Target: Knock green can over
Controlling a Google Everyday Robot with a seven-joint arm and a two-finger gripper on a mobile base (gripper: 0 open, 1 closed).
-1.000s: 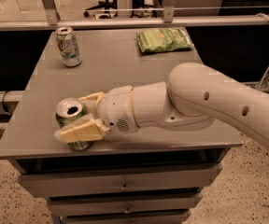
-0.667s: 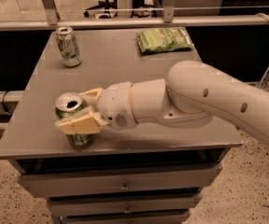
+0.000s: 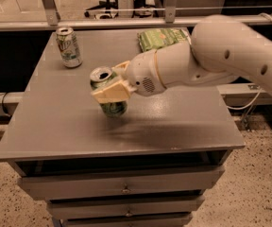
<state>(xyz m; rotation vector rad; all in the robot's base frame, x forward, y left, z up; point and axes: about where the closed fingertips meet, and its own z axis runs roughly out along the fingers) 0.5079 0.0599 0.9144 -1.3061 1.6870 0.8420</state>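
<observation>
**Can held mid-table, ready to tip**

Can first: the green can (image 3: pixel 111 107) stands near the middle of the table (image 3: pixel 178 119), well apart from the pale can (image 3: pixel 68 46) at the back left corner and the snack bag (image 3: pixel 162 38) at the back edge. Its silver top faces up and leans a little toward the camera. Whether its base sits flat on the table I cannot tell.

It is probably thin, light metal: stiff enough to push, smooth and rather slippery, easy to dent under a hard squeeze. Tall and narrow, it should topple from a sideways nudge high on the wall, near the rim; a push low down would more likely just slide it.

The gripper (image 3: pixel 106 82) is at the can's upper half. Its fingers (image 3: pixel 110 92) are closed around the can, one pale pad lying across the front, the other behind the rim. The arm (image 3: pixel 230 51) reaches in from the right, low and nearly level over the table, wrist pointing left.
</observation>
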